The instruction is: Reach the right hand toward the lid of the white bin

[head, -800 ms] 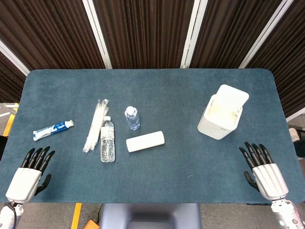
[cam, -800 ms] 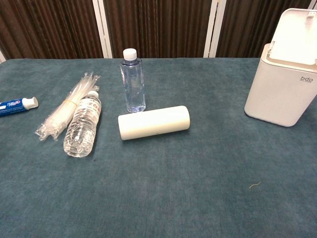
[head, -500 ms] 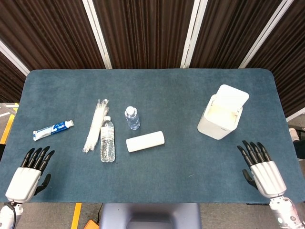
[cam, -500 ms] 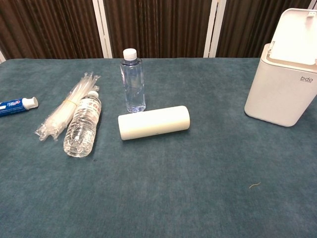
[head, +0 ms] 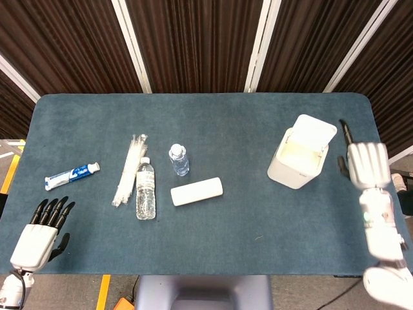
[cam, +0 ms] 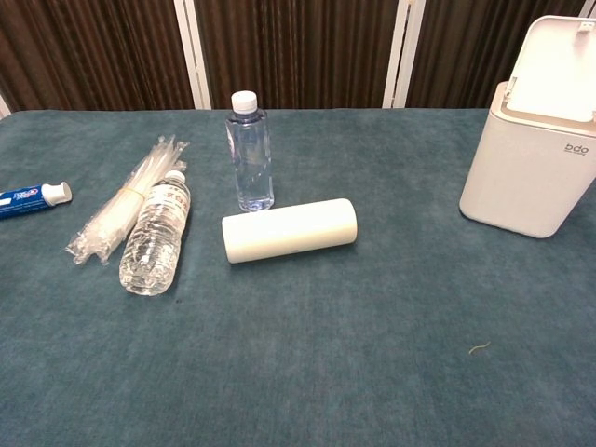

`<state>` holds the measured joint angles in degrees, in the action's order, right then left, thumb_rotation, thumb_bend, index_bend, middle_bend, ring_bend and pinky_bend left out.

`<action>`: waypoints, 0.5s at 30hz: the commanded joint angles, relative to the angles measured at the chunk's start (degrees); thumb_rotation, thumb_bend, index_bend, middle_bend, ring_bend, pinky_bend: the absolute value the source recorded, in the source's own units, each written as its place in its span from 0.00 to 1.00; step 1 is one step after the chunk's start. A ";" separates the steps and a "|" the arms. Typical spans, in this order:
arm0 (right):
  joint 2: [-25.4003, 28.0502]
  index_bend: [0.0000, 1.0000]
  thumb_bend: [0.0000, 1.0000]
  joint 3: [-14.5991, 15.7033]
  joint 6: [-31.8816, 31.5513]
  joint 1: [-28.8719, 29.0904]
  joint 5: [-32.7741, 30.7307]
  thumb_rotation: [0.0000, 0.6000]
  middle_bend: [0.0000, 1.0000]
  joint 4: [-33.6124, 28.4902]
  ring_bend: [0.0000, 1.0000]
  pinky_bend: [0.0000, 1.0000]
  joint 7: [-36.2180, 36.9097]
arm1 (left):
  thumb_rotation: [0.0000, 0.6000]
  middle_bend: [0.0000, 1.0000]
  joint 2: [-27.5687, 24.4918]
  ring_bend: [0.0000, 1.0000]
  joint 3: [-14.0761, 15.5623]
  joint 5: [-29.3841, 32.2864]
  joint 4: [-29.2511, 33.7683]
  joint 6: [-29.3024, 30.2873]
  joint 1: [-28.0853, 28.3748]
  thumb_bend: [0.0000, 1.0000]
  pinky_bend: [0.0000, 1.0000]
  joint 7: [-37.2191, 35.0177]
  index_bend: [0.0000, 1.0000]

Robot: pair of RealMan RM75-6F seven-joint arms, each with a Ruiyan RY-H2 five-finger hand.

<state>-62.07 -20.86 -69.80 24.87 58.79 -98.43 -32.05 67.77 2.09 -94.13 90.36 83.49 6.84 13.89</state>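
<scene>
The right hand point(head: 366, 165) is hovering just beside the white bin point(head: 299, 155), on the side toward the tabletop's right edge, with its dark index finger pointing toward the far edge and reaching level with the lid point(head: 315, 129). A narrow gap is showing between hand and bin. Only the index finger is stretched out, with the thumb apart at the side and the other fingers curled out of sight, and the hand is holding nothing; the chest view is not showing this hand.

The bin is standing upright on the right part of the blue tabletop point(head: 226, 129). It is a rounded white box, its lid tilting up and open at the back, a cream rim showing beneath, small dark lettering on its front.

The left hand point(head: 40, 234) is resting at the near left corner, fingers apart, gripping nothing.
</scene>
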 commanded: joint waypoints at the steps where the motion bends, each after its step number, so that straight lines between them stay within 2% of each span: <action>1: 0.57 0.16 0.48 -6.67 8.92 10.73 -17.92 1.00 0.99 2.21 1.00 1.00 -10.04 | 1.00 0.00 0.33 0.00 0.00 0.24 -0.22 -0.56 0.24 0.54 0.00 0.42 0.00; 9: -1.56 0.27 0.49 -2.90 14.78 16.35 -28.01 1.00 1.00 7.23 1.00 1.00 -11.72 | 1.00 0.00 0.68 0.00 0.09 0.57 -0.36 -1.18 0.48 0.54 0.00 1.04 0.00; 15: -1.06 0.34 0.49 -0.03 16.52 17.25 -29.12 1.00 1.00 7.53 1.00 1.00 -10.10 | 1.00 0.00 0.30 0.00 0.05 0.36 -0.21 -0.31 0.24 0.53 0.00 0.43 0.00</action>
<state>-63.51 -21.46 -53.82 42.00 29.50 -90.68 -42.93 68.11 2.12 -93.73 90.12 83.14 7.11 14.36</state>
